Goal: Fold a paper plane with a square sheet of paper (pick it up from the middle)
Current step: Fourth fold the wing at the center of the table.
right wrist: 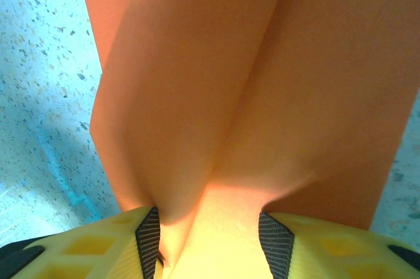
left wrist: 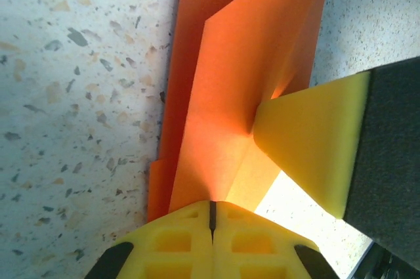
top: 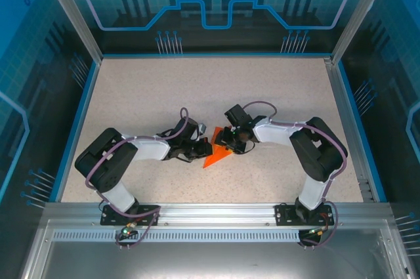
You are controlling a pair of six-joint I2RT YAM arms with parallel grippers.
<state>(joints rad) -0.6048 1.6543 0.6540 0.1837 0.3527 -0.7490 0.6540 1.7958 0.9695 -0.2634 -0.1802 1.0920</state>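
Top view bright, even, sharp. Wrist views blurred close-up; backlit glow through paper.

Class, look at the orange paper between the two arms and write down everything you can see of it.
The thin, bright orange sheet of paper is folded into layers with sharp creases, tapering to a point aimed toward the near edge. It lies near the middle of the speckled table. The left gripper has its yellow fingers shut on an edge; the right gripper has its fingers apart around a raised fold.
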